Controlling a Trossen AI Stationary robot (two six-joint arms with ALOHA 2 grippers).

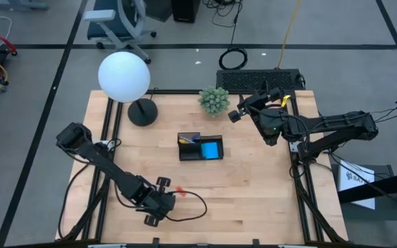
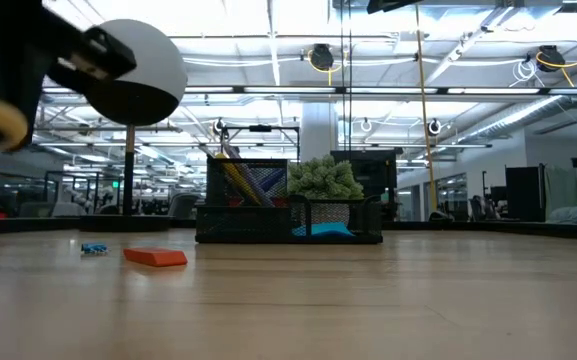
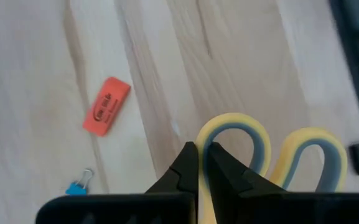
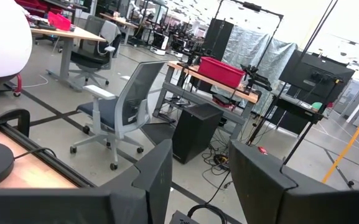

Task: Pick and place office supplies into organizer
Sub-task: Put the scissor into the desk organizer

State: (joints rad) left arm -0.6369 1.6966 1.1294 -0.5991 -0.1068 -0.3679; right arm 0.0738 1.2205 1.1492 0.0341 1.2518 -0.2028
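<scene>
Left wrist view is showing the left gripper (image 3: 199, 163) pinching a yellow-handled pair of scissors (image 3: 272, 155) near the flat red eraser (image 3: 106, 106) and small blue clip (image 3: 79, 183); in the high view, beyond the eraser, the black mesh organizer (image 1: 200, 147) is sitting, and the right gripper (image 4: 195, 171) is hovering spread, farther off.

Black mesh organizer (image 1: 199, 156) at centre of the surface, holding upright pens (image 2: 243, 182) and a blue sticky-note pad (image 1: 212, 149). Yellow-handled scissors (image 3: 272, 155) clamped by the left hand (image 3: 199, 163). Orange eraser (image 3: 106, 106) and blue binder clip (image 3: 78, 184) lie flat nearby.
</scene>
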